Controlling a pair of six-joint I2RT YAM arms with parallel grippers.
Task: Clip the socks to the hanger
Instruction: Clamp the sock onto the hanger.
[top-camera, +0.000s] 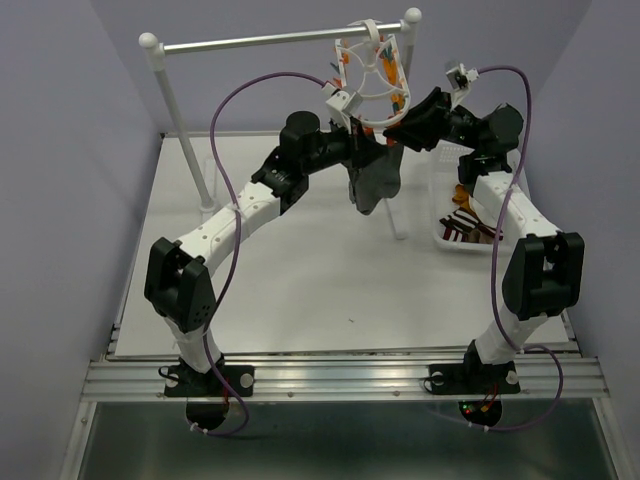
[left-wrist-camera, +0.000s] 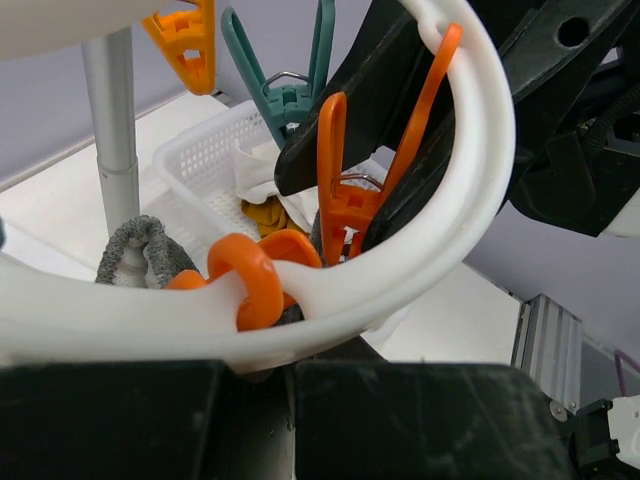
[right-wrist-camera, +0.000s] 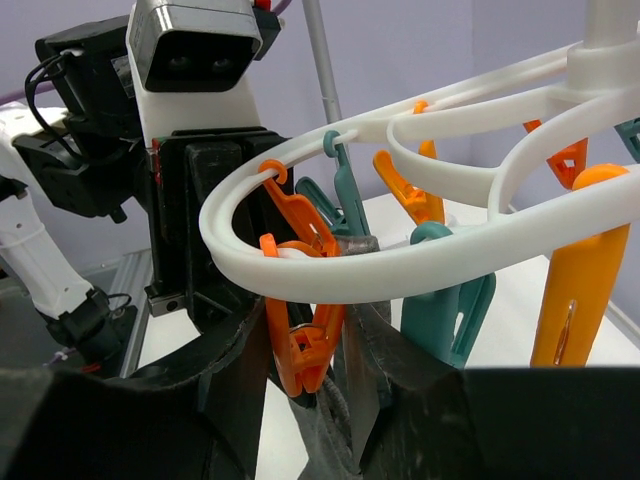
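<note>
Hanger (top-camera: 372, 75) hung on rail (top-camera: 250, 42) at tabletop's far edge, your left gripper (top-camera: 355, 150) beneath it closed on dark grey sock (top-camera: 372, 188), your right gripper (top-camera: 395, 132) with jaws astride orange clip (right-wrist-camera: 300, 350), squeeze cannot be told.

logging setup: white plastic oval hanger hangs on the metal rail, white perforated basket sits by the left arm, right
No: the white perforated basket sits beside the right arm, per the top external view. The white plastic oval hanger does hang on the metal rail.
</note>
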